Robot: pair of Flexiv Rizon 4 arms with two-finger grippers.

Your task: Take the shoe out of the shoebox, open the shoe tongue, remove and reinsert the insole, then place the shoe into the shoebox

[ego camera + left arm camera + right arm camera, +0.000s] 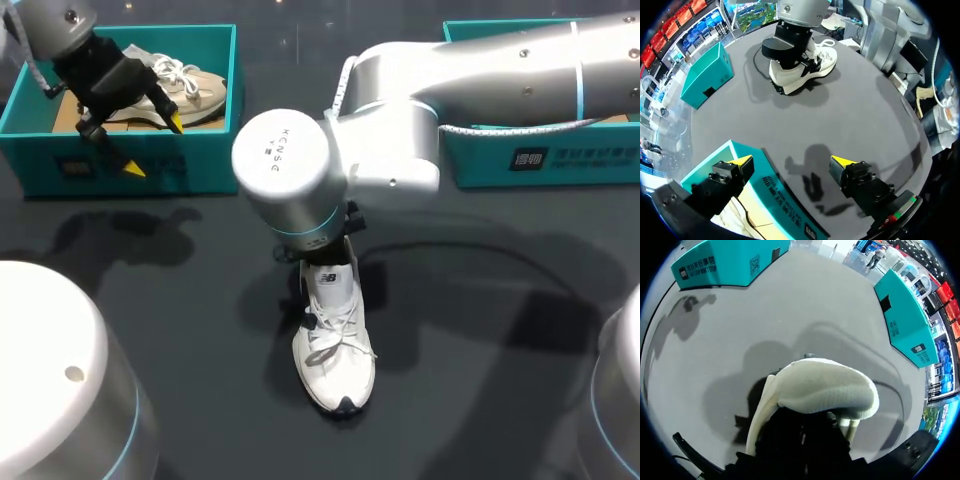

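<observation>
1. The white shoe (pixel 335 345) stands upright on the dark counter (pixel 480 380), out of its box. Its toe points toward the robot's base.
2. Your right arm (pixel 420 100) comes in over the heel end. The right gripper (pixel 802 65) sits at the shoe's opening, and it is closed.
3. A white padded piece (pixel 825 390) stands just ahead of the right wrist camera. It is the heel of the shoe.
4. Expect a light shoe with a soft upper, a stiffer sole and a thin, floppy insole. Pinch the insole at its heel edge. The shoe may slide on the counter.
5. Your left gripper (pixel 154 145) is wide open and empty, over the front wall of a teal shoebox (pixel 40 140) that holds a beige shoe (pixel 195 90).
6. A second teal box (pixel 560 160) sits far right, partly under the right arm.
</observation>
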